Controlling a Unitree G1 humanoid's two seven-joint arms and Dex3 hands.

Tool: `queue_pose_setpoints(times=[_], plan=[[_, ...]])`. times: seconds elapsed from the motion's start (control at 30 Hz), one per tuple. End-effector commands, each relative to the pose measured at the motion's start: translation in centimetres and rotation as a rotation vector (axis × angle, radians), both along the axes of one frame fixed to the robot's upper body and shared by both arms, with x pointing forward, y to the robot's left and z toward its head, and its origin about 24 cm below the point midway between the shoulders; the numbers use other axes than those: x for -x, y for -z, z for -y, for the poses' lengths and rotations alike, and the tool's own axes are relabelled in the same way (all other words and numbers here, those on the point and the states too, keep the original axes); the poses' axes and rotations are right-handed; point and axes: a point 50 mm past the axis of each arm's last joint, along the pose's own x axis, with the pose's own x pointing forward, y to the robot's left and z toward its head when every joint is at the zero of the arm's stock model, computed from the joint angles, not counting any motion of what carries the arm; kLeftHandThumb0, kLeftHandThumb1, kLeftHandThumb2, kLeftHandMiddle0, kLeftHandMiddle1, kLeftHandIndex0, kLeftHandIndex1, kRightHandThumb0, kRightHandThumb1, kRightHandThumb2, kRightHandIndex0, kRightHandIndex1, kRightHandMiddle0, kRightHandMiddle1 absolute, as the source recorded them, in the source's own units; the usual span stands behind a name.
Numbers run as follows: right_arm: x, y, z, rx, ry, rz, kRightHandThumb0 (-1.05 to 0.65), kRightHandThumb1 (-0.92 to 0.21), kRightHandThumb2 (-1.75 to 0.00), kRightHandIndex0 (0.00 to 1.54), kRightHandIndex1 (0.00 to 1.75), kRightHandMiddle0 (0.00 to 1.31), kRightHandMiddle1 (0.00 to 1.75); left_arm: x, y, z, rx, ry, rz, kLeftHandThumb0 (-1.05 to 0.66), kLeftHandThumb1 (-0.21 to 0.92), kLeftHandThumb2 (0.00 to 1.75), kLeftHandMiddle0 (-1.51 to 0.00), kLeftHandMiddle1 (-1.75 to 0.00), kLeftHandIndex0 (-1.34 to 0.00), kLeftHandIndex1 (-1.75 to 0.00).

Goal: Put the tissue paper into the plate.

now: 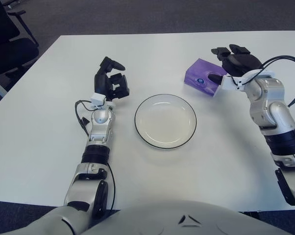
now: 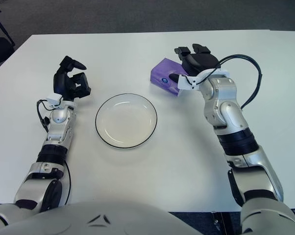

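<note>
White table [image 1: 39, 147], dark carpet [image 1: 137, 14], black chair [image 1: 8, 44]

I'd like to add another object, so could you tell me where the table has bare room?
The white table is bare in front of the plate, behind it between the two hands, and along its far edge. It is tight at the purple tissue pack, where the right robot hand reaches in, and beside the left robot hand, left of the plate.
</note>
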Motion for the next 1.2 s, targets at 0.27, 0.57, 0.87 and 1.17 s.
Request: queue_pose_setpoints(times=[0.27, 0.57, 0.87, 1.17], plan=[[-3.4, 1.4, -0.9, 0.017, -0.015, 0.019, -0.99, -0.92, -0.82, 0.01, 0.02, 0.0, 0.32, 4.2, 8.4, 0.6, 0.079, -0.034, -0.305, -0.45, 0.4, 1.22, -1.31, -1.75, -0.55, -1.75], [-3.9, 2.4, -1.5, 0.012, -0.033, -0.039, -1.05, -0.92, -0.8, 0.0, 0.0, 0.0, 0.42, 4.3, 8.3, 0.5, 0.079, -0.032, -0.301, -0.45, 0.4, 1.22, -1.31, -1.75, -0.55, -1.75], [-4.8, 4.4, -1.6, 0.027, -0.022, -0.114, -1.05, -0.92, -0.81, 0.0, 0.0, 0.0, 0.43, 4.3, 8.3, 0.5, 0.074, -0.039, -0.304, -0.46, 0.39, 1.22, -1.31, -1.75, -0.55, -1.75], [-5.5, 5.4, -1.5, 0.057, -0.001, -0.158, -1.05, -0.92, -0.76, 0.0, 0.0, 0.0, 0.43, 4.4, 8.3, 0.5, 0.075, -0.042, -0.302, -0.46, 0.4, 1.22, -1.31, -1.75, -0.55, -1.75]])
